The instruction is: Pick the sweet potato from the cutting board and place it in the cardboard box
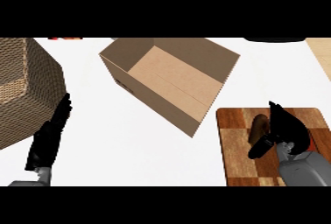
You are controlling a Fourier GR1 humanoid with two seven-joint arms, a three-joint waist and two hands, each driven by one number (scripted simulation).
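A brown sweet potato (260,125) lies on the checkered wooden cutting board (239,166) at the lower right; the hand hides its right side. My right hand (289,127) hangs over the board, against the potato's right side. Its fingers point away from me, and its thumb (261,148) sticks out below the potato without closing on it. The open cardboard box (169,78) stands at the middle back, tilted, with its opening facing up. At the left edge my left hand (49,139) rests open with straight fingers, holding nothing.
A large woven basket (22,87) fills the left side, just behind my left hand. A dark round object (276,40) and a small red item (67,38) show at the back edge. A tan wooden strip (321,54) runs along the right back.
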